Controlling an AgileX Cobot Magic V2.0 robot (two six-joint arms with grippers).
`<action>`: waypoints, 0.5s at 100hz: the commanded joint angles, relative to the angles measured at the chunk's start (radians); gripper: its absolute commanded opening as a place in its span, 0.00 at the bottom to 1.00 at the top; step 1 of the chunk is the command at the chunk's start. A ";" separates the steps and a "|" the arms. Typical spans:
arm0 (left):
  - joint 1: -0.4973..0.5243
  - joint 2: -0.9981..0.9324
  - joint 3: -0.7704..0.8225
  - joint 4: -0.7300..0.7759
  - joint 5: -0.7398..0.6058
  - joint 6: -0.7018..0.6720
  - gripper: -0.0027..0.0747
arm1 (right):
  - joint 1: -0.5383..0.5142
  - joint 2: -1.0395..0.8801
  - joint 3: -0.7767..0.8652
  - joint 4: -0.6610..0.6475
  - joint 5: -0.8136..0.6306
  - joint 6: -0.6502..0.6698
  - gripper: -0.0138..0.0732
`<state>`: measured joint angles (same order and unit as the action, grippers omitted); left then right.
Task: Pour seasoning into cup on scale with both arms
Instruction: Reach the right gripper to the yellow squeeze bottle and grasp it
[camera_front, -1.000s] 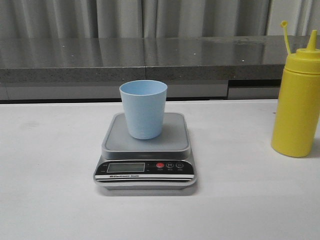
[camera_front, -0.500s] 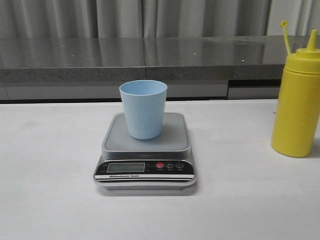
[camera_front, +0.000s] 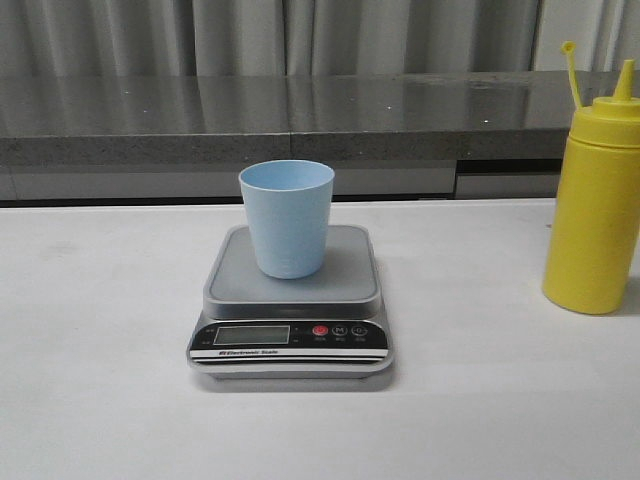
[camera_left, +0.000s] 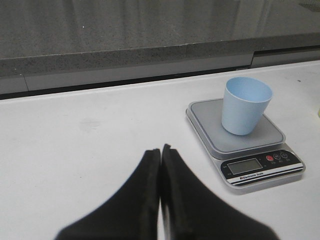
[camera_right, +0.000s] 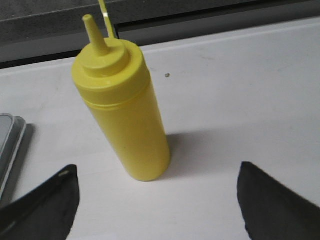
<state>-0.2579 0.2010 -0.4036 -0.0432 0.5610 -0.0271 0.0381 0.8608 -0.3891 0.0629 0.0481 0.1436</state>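
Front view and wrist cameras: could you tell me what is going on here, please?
Nothing is being held. The pale blue cup stands upright on the scale, and the yellow seasoning bottle stands on the white table to the scale's right, nozzle uncapped. The right gripper is open, its fingers wide on either side of the bottle without touching it. The left gripper is shut, off to the scale's left.

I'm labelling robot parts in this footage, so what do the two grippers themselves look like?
Only the fingers show, in the wrist views. The left gripper has plain matte black fingers, broad at the base and curving to narrow tips. The right gripper shows two matte black, wedge-like fingertips with rounded ends. No cables, markings or labels are visible. The arms are out of view.
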 joint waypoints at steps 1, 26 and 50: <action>0.005 0.008 -0.025 -0.011 -0.074 -0.009 0.01 | 0.027 0.037 -0.033 0.002 -0.148 -0.005 0.89; 0.005 0.008 -0.025 -0.011 -0.074 -0.009 0.01 | 0.083 0.187 -0.033 0.000 -0.266 -0.005 0.89; 0.005 0.008 -0.025 -0.011 -0.074 -0.009 0.01 | 0.101 0.342 -0.033 -0.006 -0.435 -0.005 0.89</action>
<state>-0.2579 0.2010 -0.4036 -0.0432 0.5629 -0.0271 0.1372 1.1708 -0.3914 0.0629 -0.2483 0.1436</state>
